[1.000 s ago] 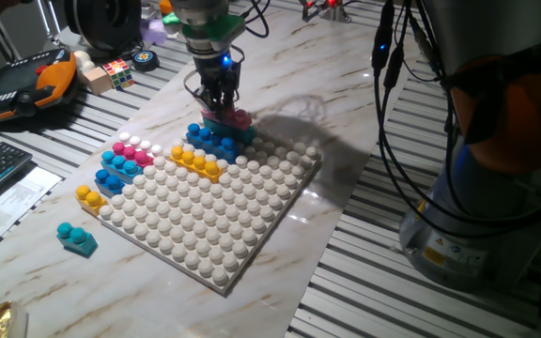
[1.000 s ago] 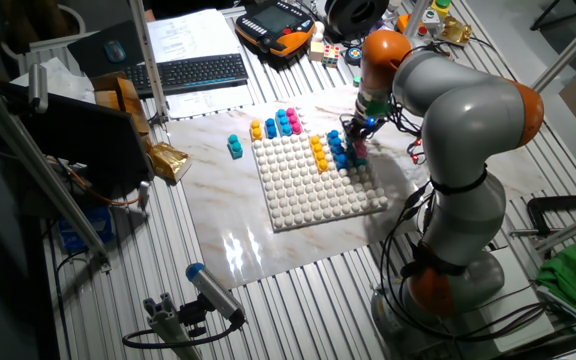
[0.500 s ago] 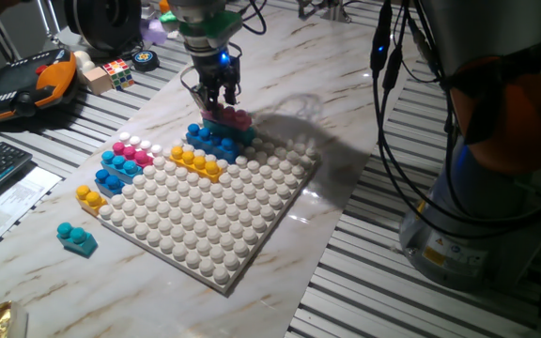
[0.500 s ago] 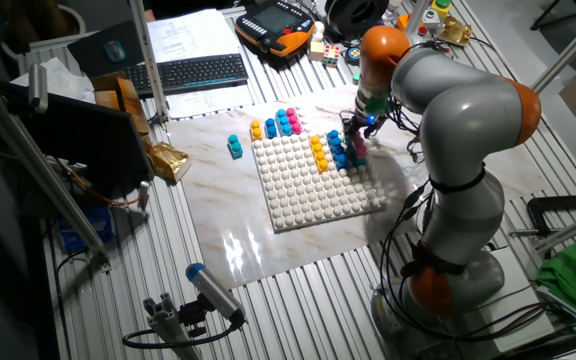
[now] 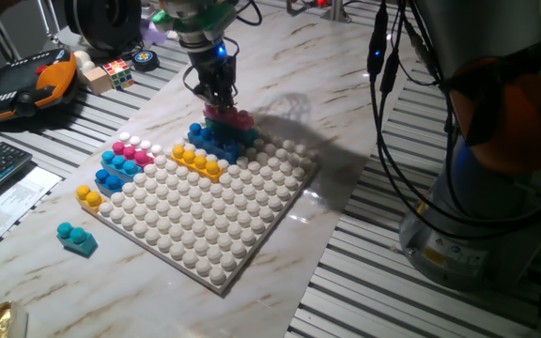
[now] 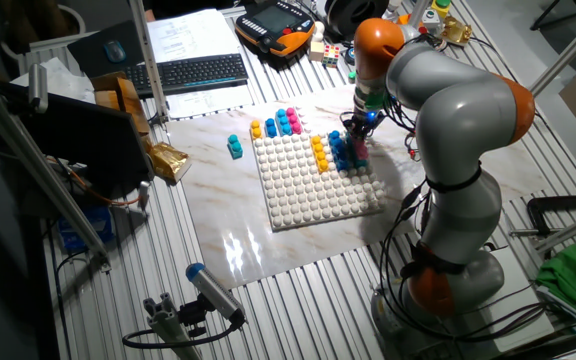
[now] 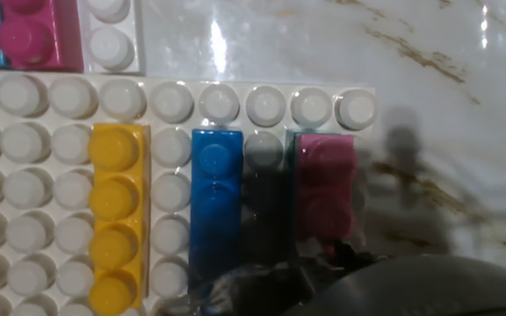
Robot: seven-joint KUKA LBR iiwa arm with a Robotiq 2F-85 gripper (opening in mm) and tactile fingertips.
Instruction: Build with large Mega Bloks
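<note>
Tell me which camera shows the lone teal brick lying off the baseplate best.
One fixed view shows the teal brick best: it lies near the camera on the marble, beside the white baseplate, studs clear. The other fixed view shows the same brick only as a small distant speck. The hand view does not show it.

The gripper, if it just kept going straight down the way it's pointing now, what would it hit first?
Most likely the pink brick directly beneath the gripper, which sits on a teal brick at the white baseplate's far edge. How much gap remains is unclear.
</note>
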